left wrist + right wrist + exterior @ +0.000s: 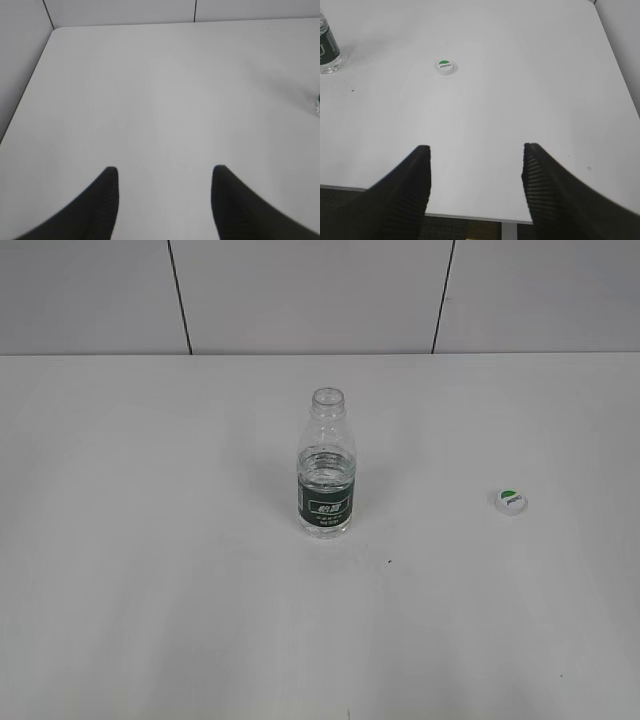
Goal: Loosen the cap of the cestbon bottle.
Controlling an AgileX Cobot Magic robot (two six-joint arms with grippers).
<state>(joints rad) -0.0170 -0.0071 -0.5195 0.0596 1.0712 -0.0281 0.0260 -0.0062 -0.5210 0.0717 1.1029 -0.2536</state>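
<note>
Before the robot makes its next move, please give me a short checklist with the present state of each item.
1. Cap off the neck: ok. It lies on the table, well to the right of the cestbon bottle.
2. Bottle upright with open mouth: ok.
3. Cap facing up: ok, the green mark shows in the right wrist view.
4. Left hand open and empty: ok.
5. Right hand open and empty: ok.
6. Hands away from bottle and cap: ok, neither hand appears in the exterior view.
</note>
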